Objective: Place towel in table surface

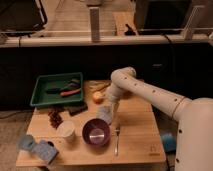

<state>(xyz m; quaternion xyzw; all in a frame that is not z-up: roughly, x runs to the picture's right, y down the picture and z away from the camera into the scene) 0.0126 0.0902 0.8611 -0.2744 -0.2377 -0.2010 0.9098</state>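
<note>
My gripper point(108, 114) points down over the middle of the light-brown wooden table surface point(137, 127), just right of and behind a purple bowl point(96, 132). It is shut on a pale grey-blue towel point(103, 115), a small bundle that hangs at its tip, close above or touching the wood. The arm comes in from the right, bent at an elbow point(122, 77) above the table's back edge.
A green tray point(42, 82) holding tools stands at the back left. An orange point(97, 96) and a banana point(99, 86) lie behind the gripper. A fork point(117, 140), a white cup point(66, 131), dark grapes point(55, 118) and blue sponge-like pieces point(37, 148) are in front and to the left.
</note>
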